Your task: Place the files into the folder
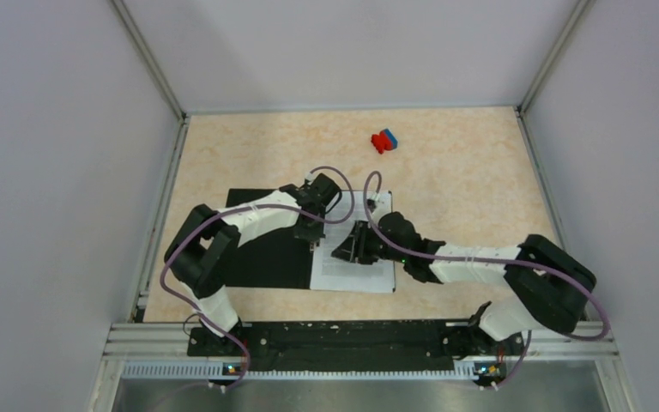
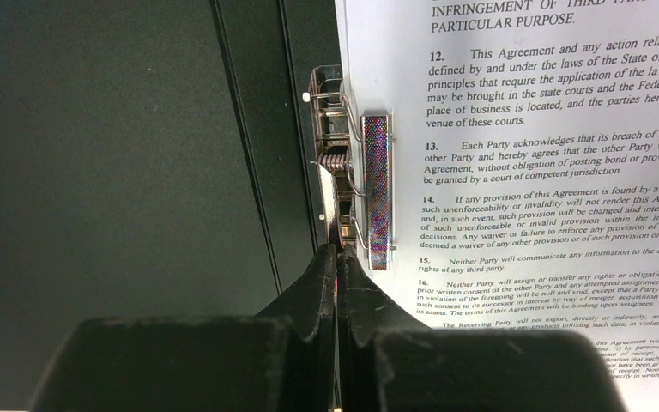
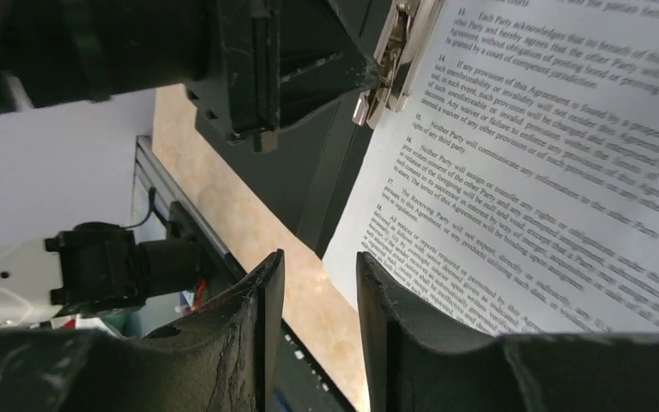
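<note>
The folder [image 1: 266,253] lies open on the table, black inside up [image 2: 120,172]. The files [image 1: 356,273], white sheets of dense black print [image 2: 523,172], rest on its right half. Their left edge sits under a metal spring clip [image 2: 376,189] at the spine. My left gripper [image 2: 336,251] is shut, and its tips touch the near end of that clip [image 3: 386,69]. My right gripper [image 3: 320,266] hovers over the sheets' [image 3: 523,172] lower left edge, partly open with nothing between the fingers. From above it [image 1: 349,245] is just right of the left gripper [image 1: 313,230].
A small red-and-blue object [image 1: 384,141] lies at the back of the beige tabletop [image 1: 463,189]. White walls enclose the table on three sides. The arm bases stand on the black rail [image 1: 343,336] at the near edge.
</note>
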Motion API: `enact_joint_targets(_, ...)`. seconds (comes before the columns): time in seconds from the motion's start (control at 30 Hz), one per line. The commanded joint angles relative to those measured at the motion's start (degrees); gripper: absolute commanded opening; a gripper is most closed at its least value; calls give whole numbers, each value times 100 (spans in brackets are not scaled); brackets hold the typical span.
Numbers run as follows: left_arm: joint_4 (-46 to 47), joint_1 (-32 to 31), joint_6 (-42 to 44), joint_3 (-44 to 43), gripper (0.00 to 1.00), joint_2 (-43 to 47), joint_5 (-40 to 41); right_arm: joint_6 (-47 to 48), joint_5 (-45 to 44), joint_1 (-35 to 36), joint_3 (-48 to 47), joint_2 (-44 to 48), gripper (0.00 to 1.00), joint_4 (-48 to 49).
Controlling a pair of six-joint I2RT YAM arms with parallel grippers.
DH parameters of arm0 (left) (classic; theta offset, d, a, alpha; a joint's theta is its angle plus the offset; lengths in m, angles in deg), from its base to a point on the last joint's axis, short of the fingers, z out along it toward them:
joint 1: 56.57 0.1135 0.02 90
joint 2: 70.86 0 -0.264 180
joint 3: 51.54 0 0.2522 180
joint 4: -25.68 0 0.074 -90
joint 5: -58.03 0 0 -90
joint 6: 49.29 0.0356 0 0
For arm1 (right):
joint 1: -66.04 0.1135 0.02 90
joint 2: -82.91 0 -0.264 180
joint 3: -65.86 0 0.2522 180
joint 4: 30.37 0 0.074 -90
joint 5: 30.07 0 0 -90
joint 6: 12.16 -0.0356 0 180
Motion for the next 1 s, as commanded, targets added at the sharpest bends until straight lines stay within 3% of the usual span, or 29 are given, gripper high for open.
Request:
enact_joint_targets(0.0,146,-53,22,371,0,-773,-945,-156,-171,342,-249,-934,36,1241)
enact_joint_targets(0.23,65,-33,142,353,0,-762,-1000,-456,-225,370,-417,-2154,31,2792)
enact_joint_targets(0.97,21,35,298,420,0,-667,-1069,-843,-672,453,-1061,-3316,22,2999)
